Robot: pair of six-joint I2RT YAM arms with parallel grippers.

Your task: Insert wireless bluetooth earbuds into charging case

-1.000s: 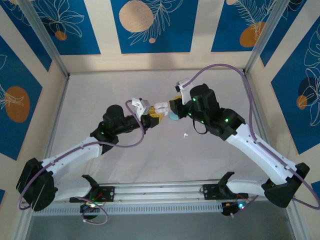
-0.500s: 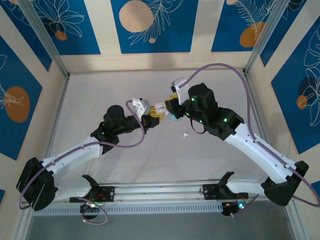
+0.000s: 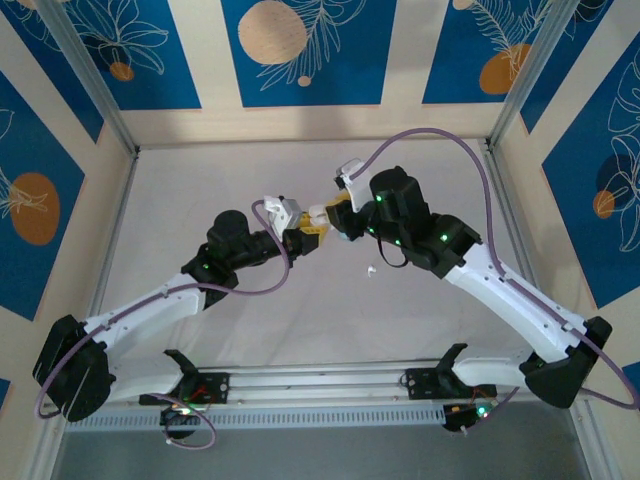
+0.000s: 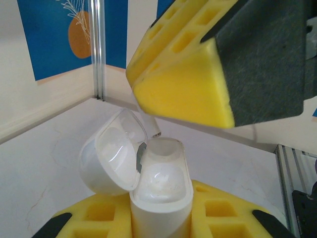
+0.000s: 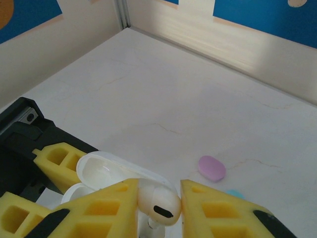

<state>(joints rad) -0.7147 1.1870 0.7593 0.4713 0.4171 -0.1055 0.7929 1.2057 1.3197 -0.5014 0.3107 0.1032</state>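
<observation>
Pinching 1 white earbud (image 5: 159, 203) in right gripper (image 5: 158, 197), stem down, just above open white case (image 4: 161, 196). Clamping case body upright in left gripper (image 4: 161, 225), lid swung back.

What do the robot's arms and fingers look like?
The left arm and the right arm both have long white links joined by chunky black joints. A purple cable loops along each one, and little green lights glow on the black parts. The fingers are bright yellow blocks with square holes, held on dark grey mounts.
</observation>
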